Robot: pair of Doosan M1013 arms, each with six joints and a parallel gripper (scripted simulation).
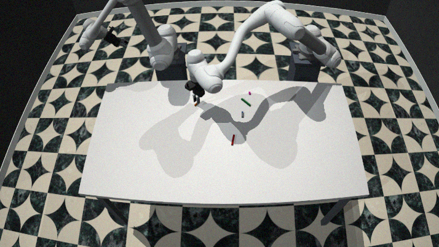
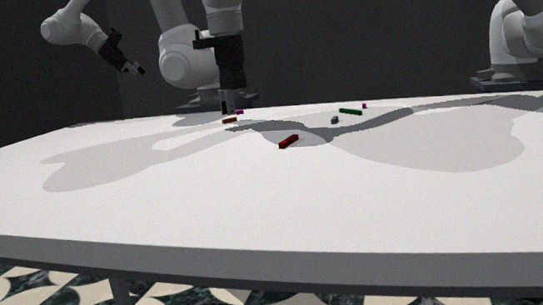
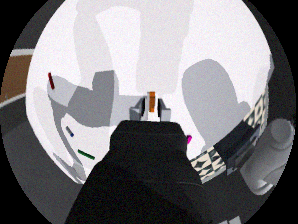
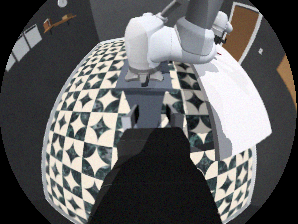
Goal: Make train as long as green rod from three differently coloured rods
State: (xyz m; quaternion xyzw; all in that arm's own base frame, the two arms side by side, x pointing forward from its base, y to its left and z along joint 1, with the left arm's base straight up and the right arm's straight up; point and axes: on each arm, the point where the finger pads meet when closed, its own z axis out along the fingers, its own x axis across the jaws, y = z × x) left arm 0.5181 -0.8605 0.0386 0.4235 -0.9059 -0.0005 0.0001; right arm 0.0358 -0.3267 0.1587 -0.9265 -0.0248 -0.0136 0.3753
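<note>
Red rod: nearest the exterior camera, well in front of the green rod; at 7 it needs no handling, since 2 different rods cannot make up the missing 1.
Grey-blue piece: just in front of the green rod; whether it is 1 rod or a grey 3 with a blue 1 at its end, the views cannot settle. The second reading would suit the sum 4 + 3 + 1 = 8.
Orange rod: flat on the table, well to the picture-left of the green rod in the exterior view; likely the 4 to fetch.
Left gripper: over the orange rod, jaws partly open, holding nothing. The step in hand looks like the pick; it wants a straight descent, fingers astride the long sides, a grip near mid-length, and closing only once low, so the rod neither tips nor swivels.
Magenta rods: 1 beyond the left gripper, so sideways sweeps want care; 1 just behind the green rod.
Right gripper: off the table, far picture-left of the green rod, jaws wide, empty; best parked there.
</note>
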